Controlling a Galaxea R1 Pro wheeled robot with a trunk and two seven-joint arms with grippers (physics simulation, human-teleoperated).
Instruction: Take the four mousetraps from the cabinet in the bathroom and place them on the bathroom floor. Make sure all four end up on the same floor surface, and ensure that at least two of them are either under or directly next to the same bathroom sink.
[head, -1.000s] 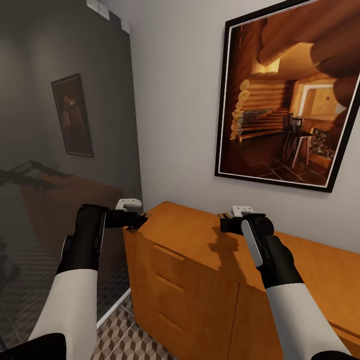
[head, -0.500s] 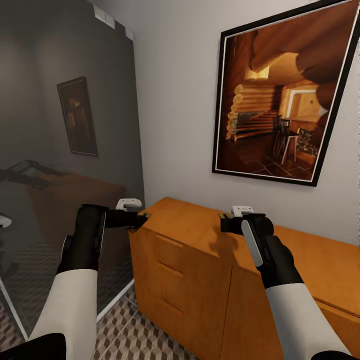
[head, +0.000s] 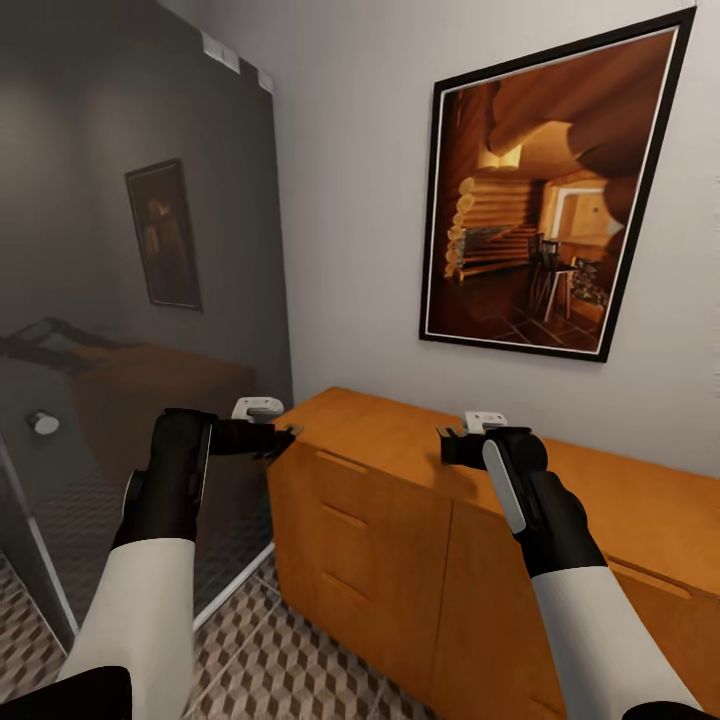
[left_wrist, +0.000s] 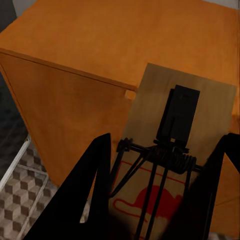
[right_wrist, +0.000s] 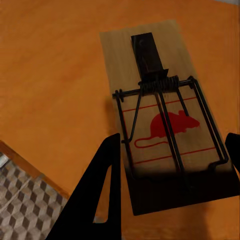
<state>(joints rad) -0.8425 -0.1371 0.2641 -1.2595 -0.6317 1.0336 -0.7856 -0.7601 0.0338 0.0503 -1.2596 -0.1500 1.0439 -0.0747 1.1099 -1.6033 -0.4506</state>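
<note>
In the left wrist view a tan mousetrap (left_wrist: 172, 120) with a red mouse mark sits between my left gripper's (left_wrist: 167, 142) dark fingers, which are shut on it, beside the corner of the orange-brown cabinet (left_wrist: 95, 45). My right gripper (right_wrist: 174, 140) is shut on a second mousetrap (right_wrist: 155, 90), held over the cabinet top (right_wrist: 50, 75). In the head view the left gripper (head: 277, 437) hovers at the cabinet's (head: 400, 520) left corner and the right gripper (head: 447, 442) hangs above its top. The cube-patterned bathroom floor (head: 290, 665) lies below. The sink is out of view.
A tall dark glass panel (head: 130, 300) with a round knob (head: 42, 422) stands left of the cabinet. A framed log-cabin picture (head: 545, 195) hangs on the pale wall above. The cabinet's drawers and doors are shut.
The camera has swung and drawn back: more floor shows and the knob has come into sight. Both arms hold the same pose, each gripper still shut on its mousetrap.
</note>
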